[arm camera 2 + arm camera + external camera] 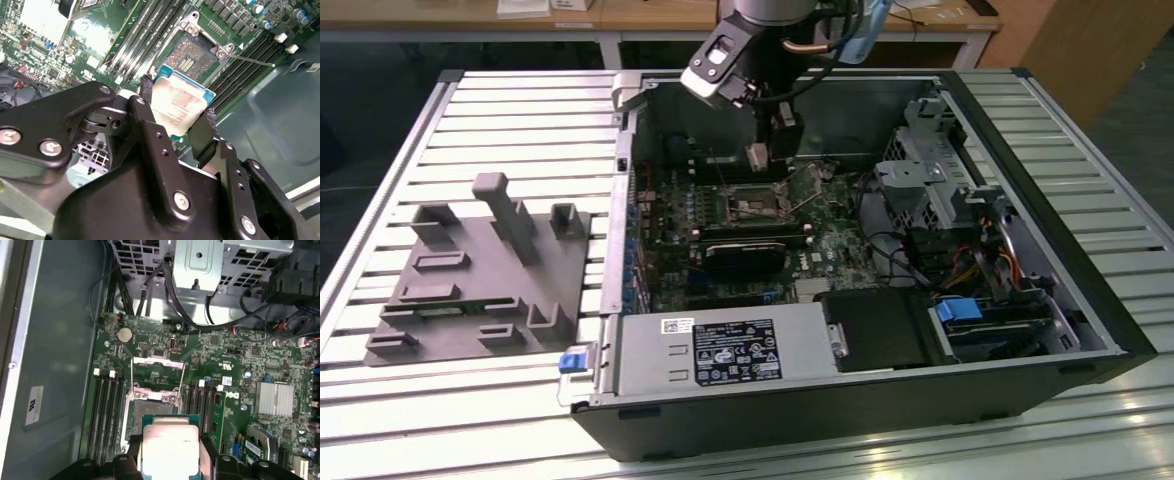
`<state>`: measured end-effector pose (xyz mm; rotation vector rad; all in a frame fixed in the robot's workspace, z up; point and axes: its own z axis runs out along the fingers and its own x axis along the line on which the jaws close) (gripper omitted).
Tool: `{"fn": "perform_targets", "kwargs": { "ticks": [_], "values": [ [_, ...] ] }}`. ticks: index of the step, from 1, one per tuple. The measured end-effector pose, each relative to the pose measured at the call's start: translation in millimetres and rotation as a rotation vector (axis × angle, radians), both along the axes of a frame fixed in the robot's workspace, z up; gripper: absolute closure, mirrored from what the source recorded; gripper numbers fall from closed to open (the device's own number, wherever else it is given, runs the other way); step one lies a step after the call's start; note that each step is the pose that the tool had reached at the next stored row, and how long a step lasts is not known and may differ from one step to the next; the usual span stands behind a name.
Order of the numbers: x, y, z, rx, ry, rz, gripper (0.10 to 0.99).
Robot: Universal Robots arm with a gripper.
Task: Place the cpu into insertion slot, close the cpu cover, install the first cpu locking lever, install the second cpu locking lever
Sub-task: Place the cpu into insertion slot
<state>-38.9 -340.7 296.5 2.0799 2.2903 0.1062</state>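
cpu [177, 102] is pinched at two opposite edges by the black jaws, closed on it, silver face up toward the second wrist camera, green border showing at the edges. also seen in the first wrist view, cpu [170, 447] sitting between the jaws. it is held in the air, not touching the board. the insertion slot [192, 55] lies just past the chip, dark centre with contacts exposed, nothing seated in it. in the first wrist view the insertion slot [150, 410] is right beside the chip's far edge. cpu cover [157, 371] is flipped up and open on the far side of the slot, a silvery frame with its window showing the board behind. a thin lever wire [250, 60] sticks out sideways from the slot's corner.

black memory slots [107, 410] run along both sides of the slot on the green motherboard [225, 355]. a finned silver heatsink [274, 399] sits further off, and a coin cell [124, 333] near the board edge.

in the exterior view the arm [761, 40] reaches down into an open computer case [854, 420] lying on a slatted metal tabletop [480, 400], jaws hanging over the insertion slot [757, 205]. a grey moulded fixture [480, 270] rests on the tabletop at the exterior view's left, right beside the case.
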Motion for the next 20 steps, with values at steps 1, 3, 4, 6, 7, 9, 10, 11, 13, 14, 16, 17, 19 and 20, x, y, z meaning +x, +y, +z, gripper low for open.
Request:
{"fn": "perform_targets", "kwargs": {
  "ticks": [1, 3, 4, 6, 7, 9, 10, 11, 13, 14, 16, 17, 19, 20],
  "values": [
    [0.0, 0.6, -1.7, 0.000, 0.0005, -0.003, 0.549],
    [0.0, 1.5, -5.6, 0.000, 0.0011, -0.018, 0.549],
    [0.0, 1.9, -7.4, 0.000, 0.0012, -0.025, 0.549],
    [0.1, 2.6, -11.0, 0.000, 0.0014, -0.035, 0.549],
    [0.0, 2.9, -12.7, 0.000, 0.0014, -0.037, 0.549],
    [0.1, 3.1, -15.1, 0.000, 0.0014, -0.039, 0.549],
    [0.0, 3.2, -16.0, 0.000, 0.0013, -0.039, 0.549],
    [0.0, 3.4, -16.8, 0.000, 0.0014, -0.039, 0.549],
    [0.0, 3.7, -19.0, 0.000, 0.0013, -0.041, 0.549],
    [0.0, 4.1, -20.1, 0.000, 0.0012, -0.046, 0.549],
    [-0.3, 4.2, -22.1, 0.000, 0.0013, -0.063, 0.549],
    [-0.4, 4.3, -23.4, 0.000, 0.0012, -0.069, 0.549],
    [-0.4, 5.5, -26.3, 0.000, 0.0013, -0.075, 0.549],
    [-0.4, 5.8, -28.0, 0.000, 0.0012, -0.075, 0.549]
  ]
}}
